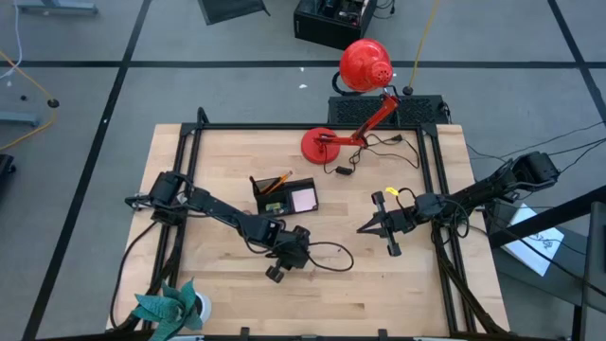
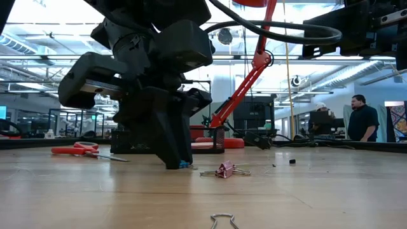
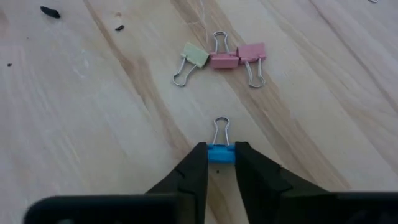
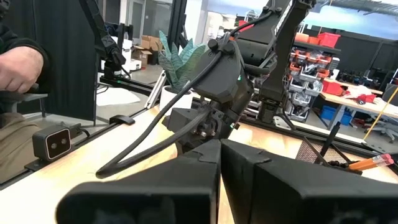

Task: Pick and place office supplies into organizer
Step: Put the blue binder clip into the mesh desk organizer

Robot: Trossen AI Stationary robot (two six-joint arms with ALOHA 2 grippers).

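My left gripper (image 1: 280, 265) stands near the table's middle, pointing down at a blue binder clip (image 3: 221, 154) that lies on the wood; in the low view the left gripper (image 2: 176, 163) reaches the tabletop. Beyond it lie a pale yellow clip (image 3: 196, 55) and two pink clips (image 3: 224, 60). The black organizer (image 1: 287, 197) sits farther back and holds a pink notepad (image 1: 304, 200) and an orange pencil (image 1: 277, 181). Red-handled scissors (image 2: 82, 151) lie flat on the table. My right gripper (image 1: 365, 227) hovers shut right of centre. My left gripper pinches the blue clip's body (image 3: 221, 154) between its two fingertips (image 3: 200, 155), one on each end of it. The fingers come from above, slanting down. The clip lies on the table, its wire handle (image 3: 221, 127) pointing away from the fingers.
A red desk lamp stands on its round base (image 1: 320, 145) at the far edge, with its cable (image 1: 379, 152) trailing beside it. A teal plant (image 1: 170, 308) sits at the near left corner. A loose wire handle (image 2: 222, 221) lies close to the near edge. People stand beyond the table (image 2: 364, 121).
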